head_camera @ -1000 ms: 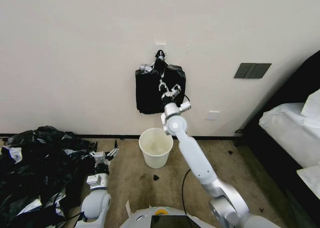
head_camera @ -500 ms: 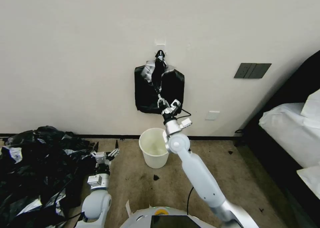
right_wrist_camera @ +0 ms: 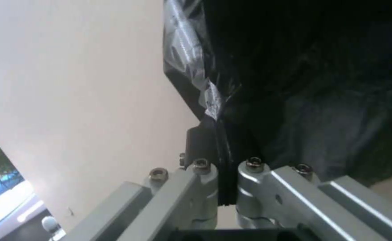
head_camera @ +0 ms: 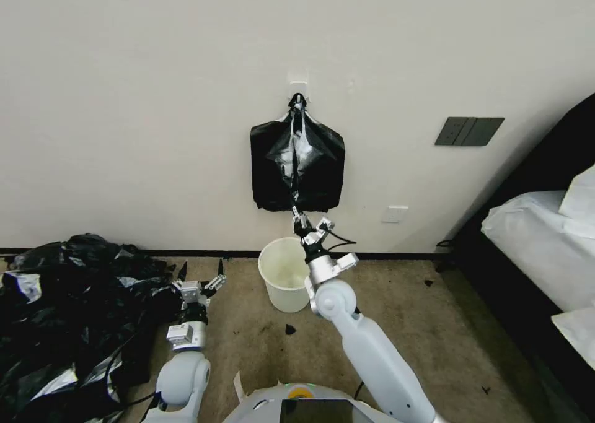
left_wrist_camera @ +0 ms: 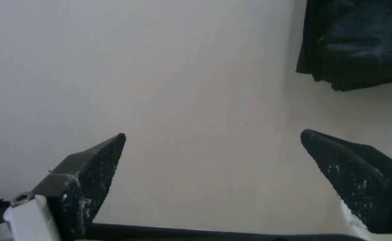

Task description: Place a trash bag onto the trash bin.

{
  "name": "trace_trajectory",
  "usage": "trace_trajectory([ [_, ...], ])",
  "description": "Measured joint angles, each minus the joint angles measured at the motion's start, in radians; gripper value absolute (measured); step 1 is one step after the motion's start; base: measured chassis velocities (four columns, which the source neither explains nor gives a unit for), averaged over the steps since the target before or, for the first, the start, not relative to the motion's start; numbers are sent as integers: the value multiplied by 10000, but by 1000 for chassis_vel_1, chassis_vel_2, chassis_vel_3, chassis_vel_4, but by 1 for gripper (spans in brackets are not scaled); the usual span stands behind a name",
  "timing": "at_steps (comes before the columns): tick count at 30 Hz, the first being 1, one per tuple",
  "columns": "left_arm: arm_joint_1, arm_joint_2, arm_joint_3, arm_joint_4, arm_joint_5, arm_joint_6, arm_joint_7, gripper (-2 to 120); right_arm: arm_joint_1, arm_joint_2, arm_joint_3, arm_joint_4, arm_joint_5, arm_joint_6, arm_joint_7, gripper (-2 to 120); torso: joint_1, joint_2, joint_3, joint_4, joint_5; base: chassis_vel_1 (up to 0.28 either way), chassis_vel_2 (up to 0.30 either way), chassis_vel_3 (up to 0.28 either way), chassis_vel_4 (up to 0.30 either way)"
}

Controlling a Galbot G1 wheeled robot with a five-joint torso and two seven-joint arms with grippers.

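your right gripper [head_camera: 302,222] is pinched on a stretched strand of the trash bag [head_camera: 291,163], at 12 o'clock above the trash bin [head_camera: 286,280]; the film may tear or slip free, your left gripper [head_camera: 201,279] idling spread.

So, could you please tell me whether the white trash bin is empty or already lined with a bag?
Empty and unlined: the trash bin stands upright on the floor, its pale inside and bare rim showing, no black film over it.
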Motion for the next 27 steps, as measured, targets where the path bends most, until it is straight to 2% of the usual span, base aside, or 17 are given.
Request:
trace_trajectory([
  [10, -107, 166, 156, -71, 3, -23, 38, 100, -564, -24, -204, -215, -877, 374, -413, 0, 0, 0, 1, 0, -1, 0, 0, 0, 0],
  [17, -581, 1030, 908, -23, -111, -358, 574, 100, -732, -18, -387, -504, -1653, 771, -686, 0, 0, 0, 1, -1, -3, 0, 0, 0, 0],
  [18, -886, 1571, 1199, 1, -115, -468, 796, 100, -719, -5, -409, -534, -1806, 828, -726, 0, 0, 0, 1, 0, -4, 0, 0, 0, 0],
  [19, -886, 1571, 1199, 1, -115, -468, 796, 100, -719, -5, -409, -534, -1806, 828, -726, 0, 0, 0, 1, 0, -4, 0, 0, 0, 0],
  [20, -1176, 1999, 1324, -1, -152, -497, 942, 100, -691, 11, -418, -534, -1859, 838, -736, 0, 0, 0, 1, 0, -3, 0, 0, 0, 0],
  [23, -2432, 3808, 1555, -50, -585, -539, 1373, 100, -560, 54, -415, -572, -2081, 876, -755, 0, 0, 0, 1, 1, -6, 0, 0, 0, 0],
  [24, -2432, 3808, 1555, -50, -585, -539, 1373, 100, -560, 54, -415, -572, -2081, 876, -755, 0, 0, 0, 1, 1, -6, 0, 0, 0, 0],
  [26, -3429, 5169, 1757, 25, -1244, -715, 1691, 100, -509, 80, -412, -628, -2189, 911, -769, 0, 1, 0, 1, -5, -2, 0, 0, 0, 0],
  [27, -3943, 5772, 1941, 178, -1572, -814, 1873, 100, -495, 100, -404, -660, -2241, 935, -775, 0, 1, 0, 2, 4, -4, 0, 0, 0, 0],
])
